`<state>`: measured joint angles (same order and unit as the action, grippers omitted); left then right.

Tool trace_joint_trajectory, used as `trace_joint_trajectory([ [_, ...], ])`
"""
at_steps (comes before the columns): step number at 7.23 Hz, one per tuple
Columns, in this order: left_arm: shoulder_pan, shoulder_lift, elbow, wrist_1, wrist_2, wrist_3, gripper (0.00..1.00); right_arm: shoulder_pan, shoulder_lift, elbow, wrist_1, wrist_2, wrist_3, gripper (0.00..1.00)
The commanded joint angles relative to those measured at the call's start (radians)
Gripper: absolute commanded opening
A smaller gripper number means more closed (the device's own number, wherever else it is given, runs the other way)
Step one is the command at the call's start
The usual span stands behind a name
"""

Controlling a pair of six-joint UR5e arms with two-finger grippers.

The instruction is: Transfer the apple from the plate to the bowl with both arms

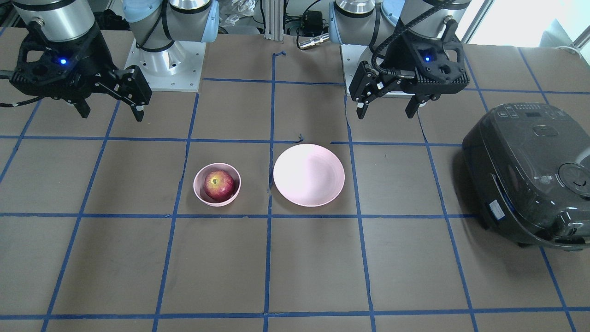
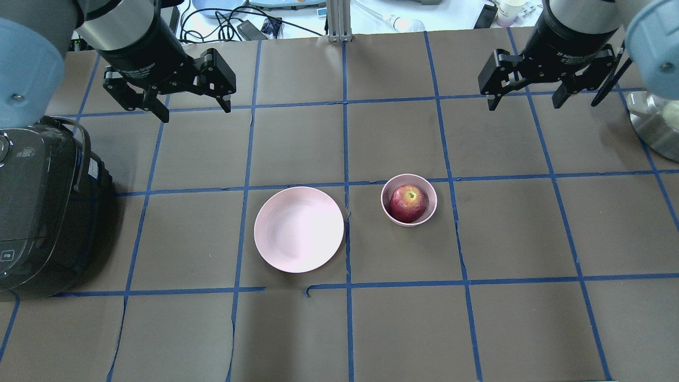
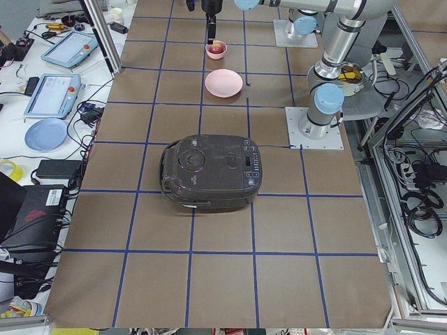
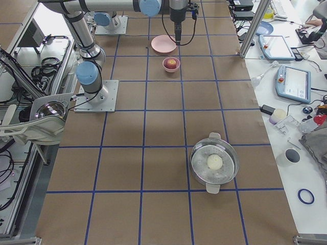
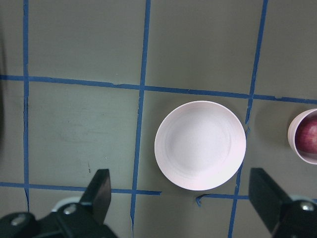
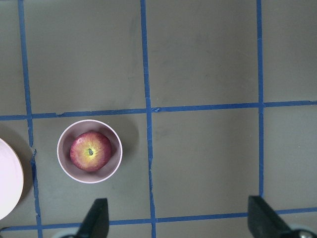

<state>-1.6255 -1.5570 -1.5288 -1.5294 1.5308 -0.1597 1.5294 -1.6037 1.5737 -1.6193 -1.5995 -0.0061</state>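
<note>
The dark red apple (image 1: 219,184) lies inside the small deep pink bowl (image 1: 216,203), stem dimple up. It shows the same way in the overhead view, apple (image 2: 408,203) in bowl (image 2: 383,199), and in the right wrist view, apple (image 6: 90,151) in bowl (image 6: 62,148). The wide pink plate (image 1: 309,175) (image 2: 298,229) (image 5: 200,145) stands empty beside the bowl. My left gripper (image 1: 386,112) (image 2: 194,111) (image 5: 181,196) is open and empty, raised beyond the plate's far side in the overhead view. My right gripper (image 1: 112,114) (image 2: 523,104) (image 6: 178,218) is open and empty, raised well away from the bowl.
A black rice cooker (image 1: 530,175) (image 2: 37,212) stands at the table's left end. A steel pot (image 2: 658,127) (image 4: 214,162) with a pale round thing in it stands at the right end. Blue tape lines grid the brown table.
</note>
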Motion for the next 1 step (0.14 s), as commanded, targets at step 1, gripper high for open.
trace_joint_trajectory([
  [1, 0.0, 0.002, -0.002, 0.0, 0.0, 0.0, 1.0, 0.0, 0.001, 0.0, -0.001, -0.002, 0.0, 1.0],
])
